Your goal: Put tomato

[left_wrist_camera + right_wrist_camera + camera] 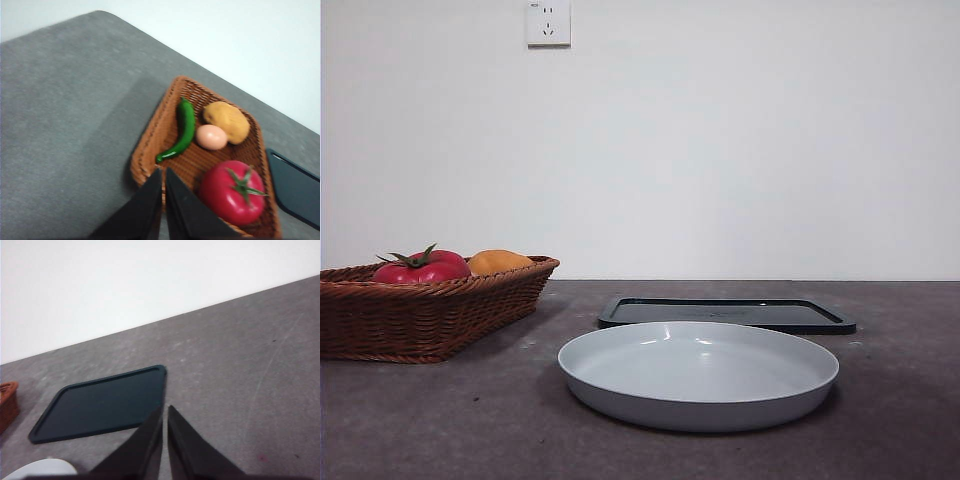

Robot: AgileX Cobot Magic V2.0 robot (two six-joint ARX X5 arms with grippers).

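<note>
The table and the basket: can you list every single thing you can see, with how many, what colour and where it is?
basket: 1, brown wicker, at one end of the table
tomato: 1, red with a green stem, in the basket
green pepper: 1, green, long, in the basket
egg: 1, pale pink, in the basket between the pepper and the yellow fruit
yellow fruit: 1, orange-yellow, in the basket
plate: 1, light grey, on the table beside the basket
tray: 1, dark, flat, behind the plate
table: 1, grey
wall socket: 1, white, on the wall
left hand: 1, black, shut, in the air short of the basket
right hand: 1, black, shut, in the air short of the tray
</note>
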